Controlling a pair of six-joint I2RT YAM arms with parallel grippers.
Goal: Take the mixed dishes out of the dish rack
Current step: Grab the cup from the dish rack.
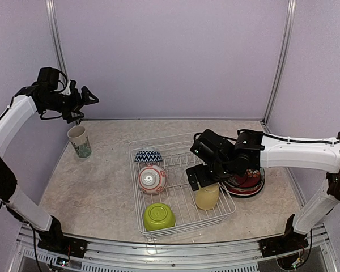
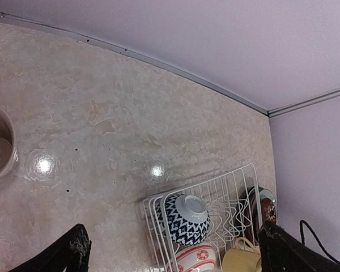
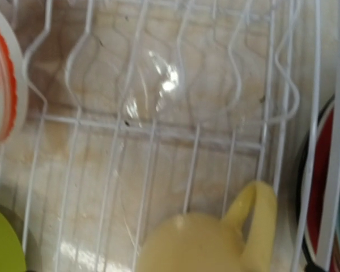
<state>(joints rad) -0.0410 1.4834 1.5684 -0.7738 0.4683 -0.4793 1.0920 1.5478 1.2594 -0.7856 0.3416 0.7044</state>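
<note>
The white wire dish rack [image 1: 229, 211] holds a blue zigzag bowl [image 1: 148, 156], a red-white patterned bowl [image 1: 152, 178], a lime green bowl [image 1: 158, 216] and a yellow cup [image 1: 207, 197]. My right gripper [image 1: 201, 178] hovers open just above the yellow cup [image 3: 209, 243]; its fingers are out of the right wrist view. My left gripper [image 1: 88, 99] is raised at the far left, open and empty, above the cream-teal mug [image 1: 79, 140] standing on the table. The left wrist view shows the blue bowl [image 2: 184, 218] and the rack [image 2: 215, 181] far below.
A stack of plates [image 1: 246, 182] with a red floral one on top lies on the table just right of the rack, under my right arm. The back and side walls stand close. The table's front rail runs along the near edge.
</note>
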